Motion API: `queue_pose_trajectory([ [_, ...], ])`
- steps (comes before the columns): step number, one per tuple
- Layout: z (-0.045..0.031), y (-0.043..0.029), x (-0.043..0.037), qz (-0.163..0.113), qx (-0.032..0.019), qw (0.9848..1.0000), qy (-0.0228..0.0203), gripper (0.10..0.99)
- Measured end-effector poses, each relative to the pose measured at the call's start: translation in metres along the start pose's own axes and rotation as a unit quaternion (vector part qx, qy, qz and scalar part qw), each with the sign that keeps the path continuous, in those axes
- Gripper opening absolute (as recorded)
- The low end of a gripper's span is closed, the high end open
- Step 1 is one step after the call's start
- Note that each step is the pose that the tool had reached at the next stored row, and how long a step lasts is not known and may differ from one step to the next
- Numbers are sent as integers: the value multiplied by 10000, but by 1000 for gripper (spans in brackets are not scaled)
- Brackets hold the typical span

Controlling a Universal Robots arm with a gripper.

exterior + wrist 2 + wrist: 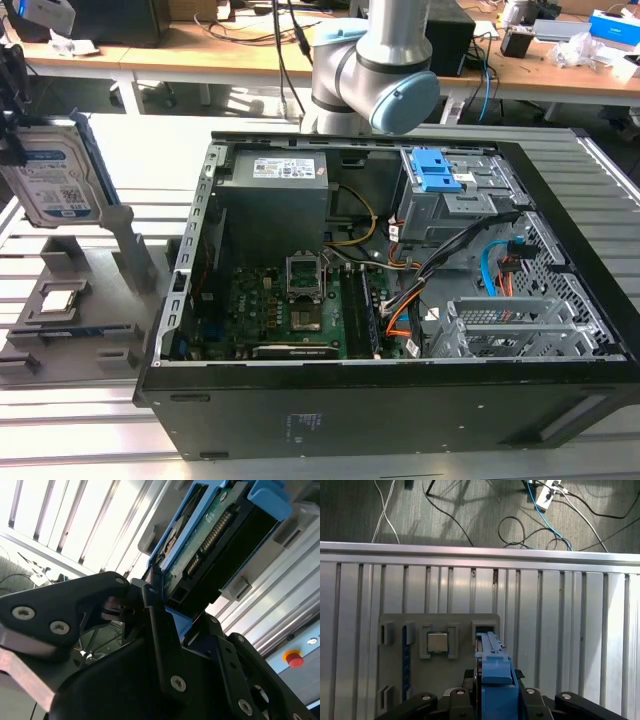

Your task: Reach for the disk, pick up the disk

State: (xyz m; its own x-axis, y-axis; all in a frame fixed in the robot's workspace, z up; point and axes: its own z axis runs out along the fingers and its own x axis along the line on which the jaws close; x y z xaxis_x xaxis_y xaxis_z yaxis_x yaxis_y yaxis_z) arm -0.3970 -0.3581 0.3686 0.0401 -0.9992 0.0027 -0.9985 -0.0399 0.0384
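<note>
Disk (50, 178) hangs in the air at about 9 o'clock from the open case (380, 410) in the exterior view. It stands on edge with its labelled face towards the camera. The gripper (14, 140) comes in at the disk's 10 o'clock corner. In the second wrist view the gripper (177, 611) is clenched on the blue frame at one end of the disk (200, 545). A black finger (152, 597) presses on each side, and the green circuit board and connector face the lens. In the first wrist view the disk (492, 666) shows edge-on between the gripper (492, 702) links, above the grey holder (395, 675).

The holder (95, 290) lies on the slatted table (60, 440) at the disk's 6 o'clock in the exterior view. A square chip (60, 299) sits in one of its pockets. The first wrist view shows the chip (437, 642) seated just beside an empty dark slot (482, 627). The arm (375, 70) rises at the case's 12 o'clock.
</note>
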Motion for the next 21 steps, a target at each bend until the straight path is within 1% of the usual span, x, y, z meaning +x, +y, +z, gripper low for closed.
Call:
queue_pose_trajectory([
  [3, -58, 0, 0, 0, 0, 10000, 0, 369],
  [14, -175, 2, -1, 0, -1, 10000, 0, 369],
  [18, -226, 2, -1, 0, -1, 10000, 0, 369],
  [21, -279, 4, -1, 0, -1, 10000, 0, 369],
])
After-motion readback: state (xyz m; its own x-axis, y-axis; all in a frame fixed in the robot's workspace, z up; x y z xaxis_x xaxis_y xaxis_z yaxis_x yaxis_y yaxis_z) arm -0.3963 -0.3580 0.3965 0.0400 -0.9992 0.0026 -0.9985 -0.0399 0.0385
